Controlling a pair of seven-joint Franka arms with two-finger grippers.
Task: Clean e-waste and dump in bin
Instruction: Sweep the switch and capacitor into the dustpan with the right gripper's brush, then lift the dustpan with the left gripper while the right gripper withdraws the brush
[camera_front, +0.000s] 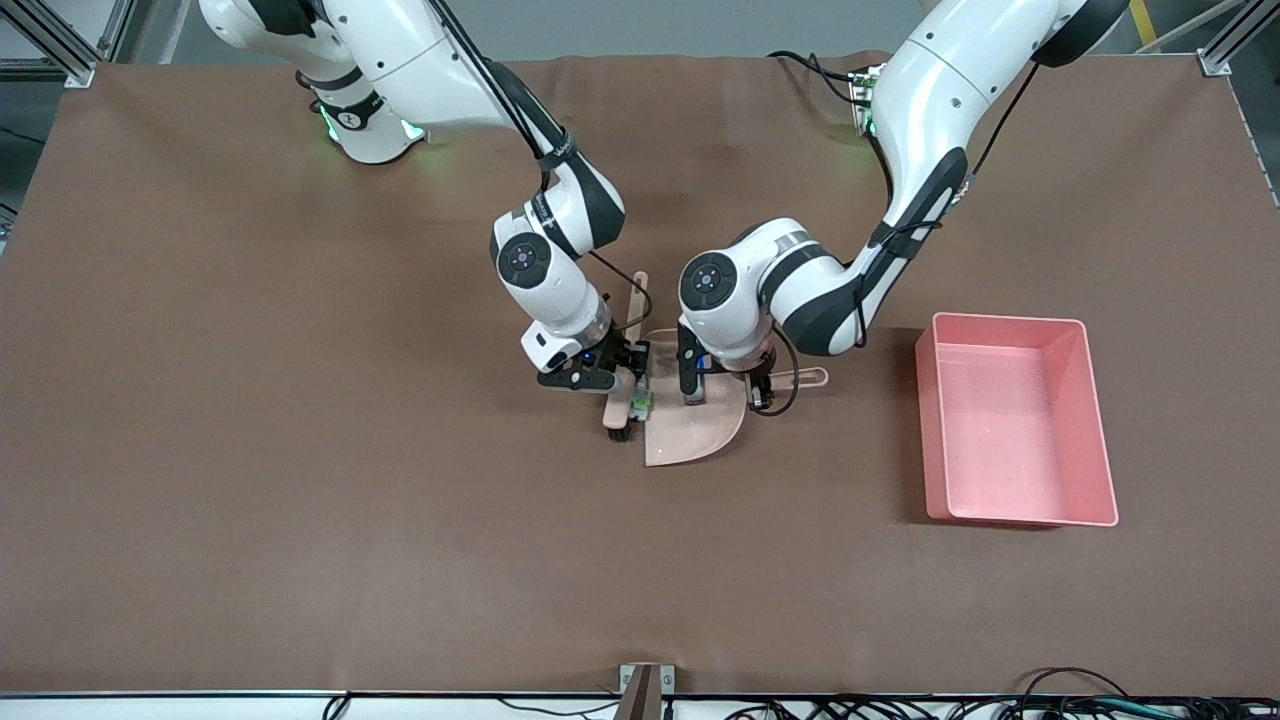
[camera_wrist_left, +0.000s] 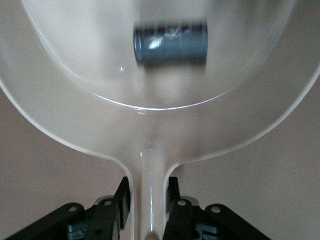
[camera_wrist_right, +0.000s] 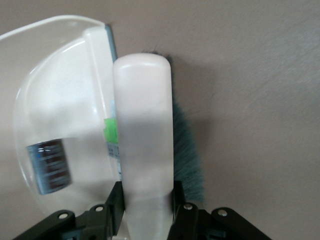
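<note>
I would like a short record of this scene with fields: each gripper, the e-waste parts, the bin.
left gripper: shut on the dustpan handle, pan resting on the table
right gripper: shut on the brush, bristles at the dustpan's open edge
dark block: inside the dustpan
white and green part: at the dustpan's edge, beside the brush
bin: pink tub toward the left arm's end of the table, nothing seen in it

Brown table (camera_front: 300, 500) carries dustpan (camera_front: 695, 435) and bin (camera_front: 1015, 420).
</note>
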